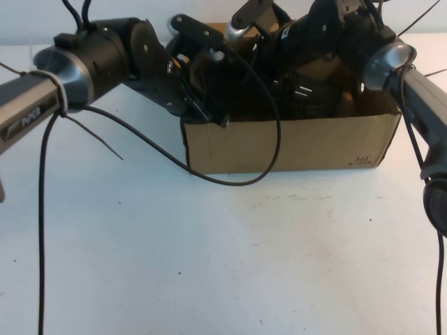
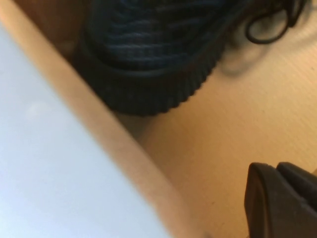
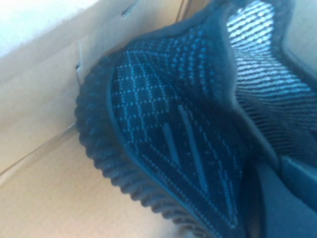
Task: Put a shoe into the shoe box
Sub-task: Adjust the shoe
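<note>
The brown cardboard shoe box (image 1: 293,143) stands at the back middle of the table. The black mesh shoe (image 1: 307,94) lies inside it. In the right wrist view the shoe (image 3: 163,124) fills the picture, its ribbed sole near the box wall (image 3: 49,89). My right gripper (image 1: 290,63) reaches down into the box from the right and is shut on the shoe by its collar; one finger (image 3: 292,203) shows against it. My left gripper (image 1: 209,105) is at the box's left end, shut and empty; both fingers hang over the box floor (image 2: 237,124), short of the shoe's end (image 2: 148,59).
A black cable (image 1: 230,174) loops from the left arm across the box's front wall and onto the white table (image 1: 209,265). Another cable (image 1: 42,223) hangs down at the left. The right arm's link (image 1: 426,118) crosses the box's right end.
</note>
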Robot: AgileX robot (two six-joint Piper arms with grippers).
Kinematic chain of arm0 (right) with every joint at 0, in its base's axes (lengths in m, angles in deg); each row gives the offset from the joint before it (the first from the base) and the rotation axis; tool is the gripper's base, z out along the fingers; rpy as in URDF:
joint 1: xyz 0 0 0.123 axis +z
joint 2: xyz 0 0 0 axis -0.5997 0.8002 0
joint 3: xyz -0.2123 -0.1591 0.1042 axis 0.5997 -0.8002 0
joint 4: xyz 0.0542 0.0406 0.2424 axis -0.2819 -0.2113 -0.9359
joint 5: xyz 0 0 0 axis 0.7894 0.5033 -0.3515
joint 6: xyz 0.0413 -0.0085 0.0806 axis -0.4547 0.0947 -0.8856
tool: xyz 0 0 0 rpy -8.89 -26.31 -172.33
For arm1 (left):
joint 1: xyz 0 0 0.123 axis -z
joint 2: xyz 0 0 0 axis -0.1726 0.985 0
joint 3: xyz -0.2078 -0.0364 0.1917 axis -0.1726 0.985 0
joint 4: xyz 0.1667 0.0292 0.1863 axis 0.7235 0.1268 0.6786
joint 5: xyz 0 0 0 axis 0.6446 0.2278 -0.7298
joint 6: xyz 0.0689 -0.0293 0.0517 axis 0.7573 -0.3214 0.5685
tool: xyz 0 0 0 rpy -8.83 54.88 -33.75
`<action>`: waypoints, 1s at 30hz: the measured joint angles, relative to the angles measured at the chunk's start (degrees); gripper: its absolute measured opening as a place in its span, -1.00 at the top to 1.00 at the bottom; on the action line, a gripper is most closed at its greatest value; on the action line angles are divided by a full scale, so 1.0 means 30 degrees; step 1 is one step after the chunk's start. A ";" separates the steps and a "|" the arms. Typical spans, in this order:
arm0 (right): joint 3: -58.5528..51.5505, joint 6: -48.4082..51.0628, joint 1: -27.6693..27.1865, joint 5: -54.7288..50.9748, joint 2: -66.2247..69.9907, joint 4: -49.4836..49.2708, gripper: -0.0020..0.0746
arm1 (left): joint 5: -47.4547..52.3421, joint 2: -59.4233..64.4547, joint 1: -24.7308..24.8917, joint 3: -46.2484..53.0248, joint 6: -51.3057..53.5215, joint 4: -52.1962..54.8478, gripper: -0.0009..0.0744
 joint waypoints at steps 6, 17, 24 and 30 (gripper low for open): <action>0.0000 -0.0083 -0.0029 -0.0118 0.0036 0.0021 0.92 | -0.0081 0.0532 0.0000 0.0000 0.0955 -0.1003 0.98; 0.0035 -0.2186 -0.0432 0.0511 0.0036 0.0784 0.92 | 0.0159 0.0546 0.0000 0.0000 0.0989 -0.1003 0.98; 0.0035 0.0180 -0.0627 -0.1298 0.0200 -0.1402 0.88 | 0.0233 0.0546 0.0000 0.0000 0.0989 -0.1003 0.98; 0.0035 0.0311 -0.0914 -0.3229 0.0168 -0.1155 0.64 | 0.0386 0.0546 0.0000 0.0000 0.0989 -0.1003 0.98</action>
